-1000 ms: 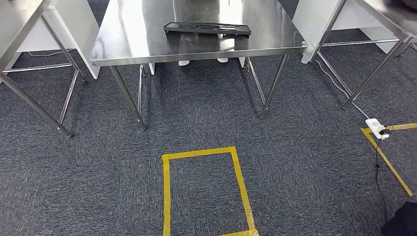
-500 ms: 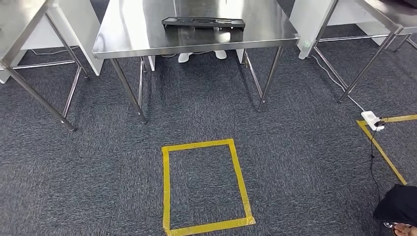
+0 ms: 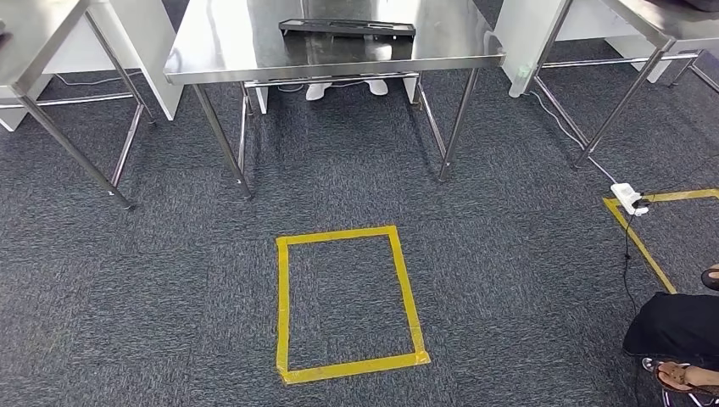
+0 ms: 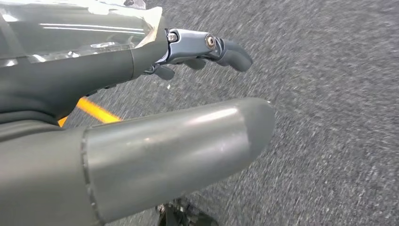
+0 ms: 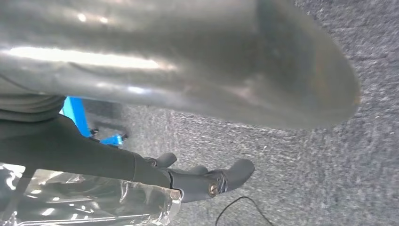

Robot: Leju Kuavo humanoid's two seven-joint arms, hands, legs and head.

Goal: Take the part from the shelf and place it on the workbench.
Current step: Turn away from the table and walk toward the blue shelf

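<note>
A steel workbench (image 3: 229, 51) stands ahead across the carpet, with a flat black tray (image 3: 348, 27) on its near side. My left hand (image 4: 141, 61) hangs over the grey carpet. Its dark fingers (image 4: 226, 49) are stretched out and well apart from the thick thumb (image 4: 188, 136), with nothing between them. My right hand (image 5: 141, 172) hangs the same way, fingers (image 5: 221, 179) straight and thumb (image 5: 235, 66) held away. A glossy clear surface lies along the base of each hand's fingers. I cannot tell what it is.
A yellow tape rectangle (image 3: 282, 297) marks the floor in front of me. More steel tables stand at the left (image 3: 34, 34) and right (image 3: 653, 25). White shoes (image 3: 320, 89) show behind the workbench. A power strip (image 3: 626, 197) with a cable lies right. A person's sandalled foot (image 3: 678, 375) is at the lower right.
The camera has moved: the workbench has slid up the picture and the whole tape rectangle now shows. More of a person's foot and dark clothing has come into view at lower right.
</note>
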